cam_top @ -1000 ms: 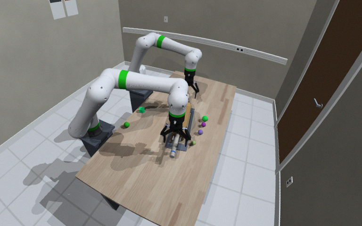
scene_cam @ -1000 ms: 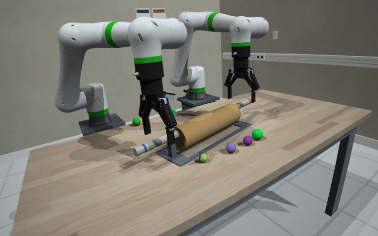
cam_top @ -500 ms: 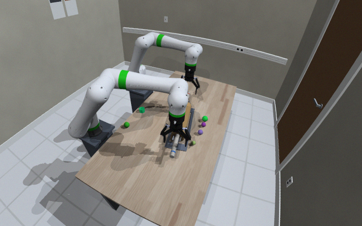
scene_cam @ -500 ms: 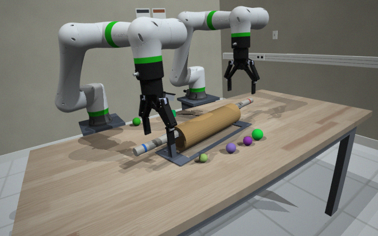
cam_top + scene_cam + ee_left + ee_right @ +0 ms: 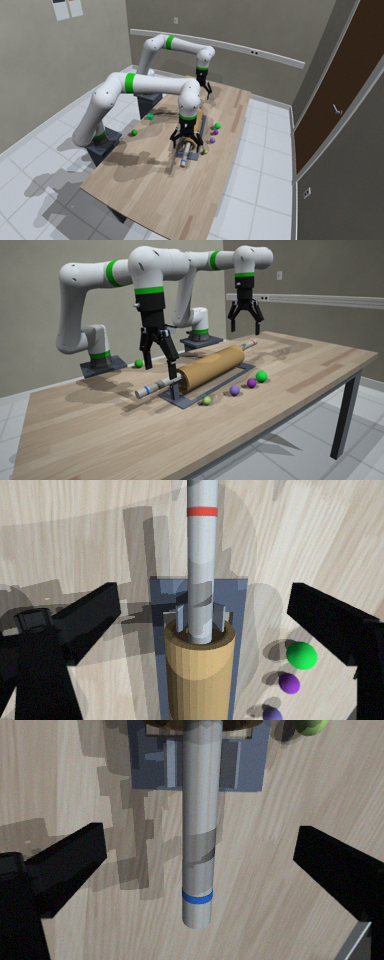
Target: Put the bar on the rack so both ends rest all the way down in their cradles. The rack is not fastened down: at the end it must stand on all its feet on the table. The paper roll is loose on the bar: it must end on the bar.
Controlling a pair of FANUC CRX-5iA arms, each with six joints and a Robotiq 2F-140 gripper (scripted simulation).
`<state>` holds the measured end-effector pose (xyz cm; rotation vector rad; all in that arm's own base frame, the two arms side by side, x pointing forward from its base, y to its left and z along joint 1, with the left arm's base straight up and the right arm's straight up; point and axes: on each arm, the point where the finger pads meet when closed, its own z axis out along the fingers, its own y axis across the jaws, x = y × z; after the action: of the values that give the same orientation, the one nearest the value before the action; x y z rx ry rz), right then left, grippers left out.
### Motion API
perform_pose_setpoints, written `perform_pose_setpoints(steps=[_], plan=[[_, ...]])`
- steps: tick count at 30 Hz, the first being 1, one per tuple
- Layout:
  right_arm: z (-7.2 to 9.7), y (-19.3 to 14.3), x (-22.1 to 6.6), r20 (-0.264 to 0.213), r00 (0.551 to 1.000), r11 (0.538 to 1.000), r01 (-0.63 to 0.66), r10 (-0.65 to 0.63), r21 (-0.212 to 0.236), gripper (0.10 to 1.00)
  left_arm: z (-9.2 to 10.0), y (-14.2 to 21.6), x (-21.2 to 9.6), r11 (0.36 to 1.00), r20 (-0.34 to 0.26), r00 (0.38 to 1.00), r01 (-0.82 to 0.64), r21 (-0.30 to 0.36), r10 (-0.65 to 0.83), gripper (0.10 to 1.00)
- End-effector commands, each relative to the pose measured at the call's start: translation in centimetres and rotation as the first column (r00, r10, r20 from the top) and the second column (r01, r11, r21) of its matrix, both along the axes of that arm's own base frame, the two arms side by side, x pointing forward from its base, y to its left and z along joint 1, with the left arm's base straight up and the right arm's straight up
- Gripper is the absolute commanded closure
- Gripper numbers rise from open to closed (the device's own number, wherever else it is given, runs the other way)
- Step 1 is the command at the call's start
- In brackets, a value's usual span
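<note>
The grey bar passes through the tan paper roll. It lies over the dark rack, whose base looks flat on the table. Both bar ends stick out, between the cradle uprights as seen from above; whether they sit fully down I cannot tell. My left gripper is open, high above the red-banded end. My right gripper is open above the blue-banded end, its fingers on either side of the bar and nothing between them gripped.
Beside the rack's long side lie a bright green ball, a purple ball, a violet ball and a small olive ball. Toward the arm bases are a green ball and a green cylinder.
</note>
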<state>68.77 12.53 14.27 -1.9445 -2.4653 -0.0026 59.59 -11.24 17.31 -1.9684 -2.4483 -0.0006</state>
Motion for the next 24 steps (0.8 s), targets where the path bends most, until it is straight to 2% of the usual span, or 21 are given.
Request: perform_pose_setpoints(steps=[1,9,13,22,24], plan=[[1.2,0.0,0.0,0.002,1.0,1.0,0.0,0.0,0.0,0.098,0.1,0.0,0.0,1.0,0.002,1.0,0.0,-0.001,0.0,0.098],[3.2,0.0,0.0,0.001,1.0,1.0,0.0,0.0,0.0,0.098,0.1,0.0,0.0,1.0,0.002,1.0,0.0,-0.001,0.0,0.098],[3.2,-0.1,0.0,0.001,1.0,1.0,0.003,-0.003,0.0,0.098,0.1,0.0,0.0,1.0,0.002,1.0,-0.008,-0.001,0.008,0.098],[3.7,-0.5,-0.5,0.002,0.998,0.998,0.056,-0.056,0.0,0.098,0.5,0.4,-0.2,0.991,0.002,0.991,-0.136,-0.001,0.136,0.098],[3.9,-0.7,-0.7,0.002,0.997,0.997,0.084,-0.084,0.0,0.098,0.7,0.7,-0.3,0.976,0.002,0.976,-0.219,-0.001,0.219,0.098]])
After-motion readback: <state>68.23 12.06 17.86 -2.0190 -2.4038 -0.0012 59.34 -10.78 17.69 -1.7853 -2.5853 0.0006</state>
